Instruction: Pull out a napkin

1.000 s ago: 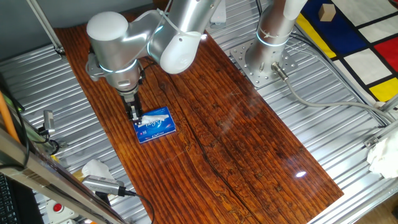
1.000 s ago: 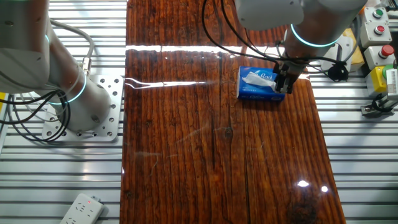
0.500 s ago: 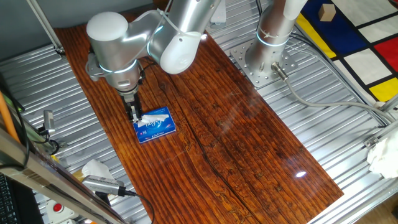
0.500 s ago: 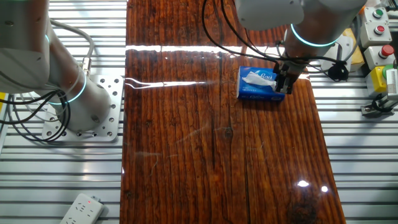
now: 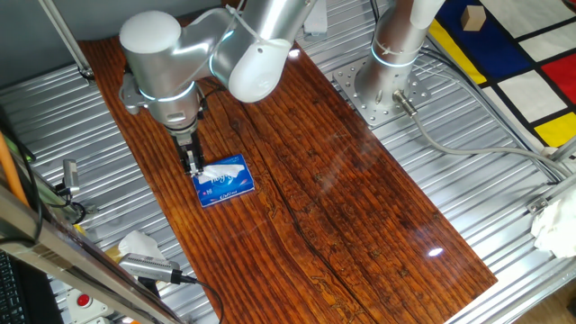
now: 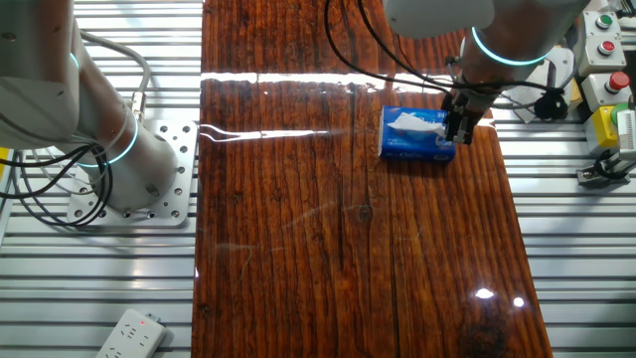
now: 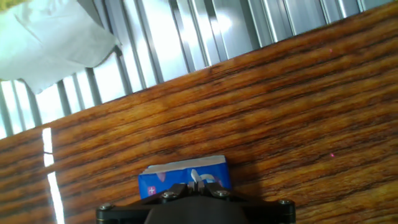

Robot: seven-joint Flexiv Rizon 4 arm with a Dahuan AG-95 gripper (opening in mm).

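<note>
Table top [image 5: 360, 207]: dark red-brown wood, strongly grained, glossy, with light glare. Surrounding bench [image 6: 576, 259]: ribbed bare metal, satin sheen. Arm [image 5: 162, 54]: smooth silver-grey casing, semi-gloss. Gripper [image 5: 193, 166]: black, matt. Tissue pack [image 5: 225, 182]: blue printed plastic film, slightly shiny. Napkin [image 6: 413, 123]: thin white paper, soft, matt, creased. Paper wad [image 7: 50, 43]: white, crumpled, matt.

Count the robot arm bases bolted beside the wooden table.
1: a silver arm base on a bolted plate beside the wooden table. The working arm's base is in view.
</note>
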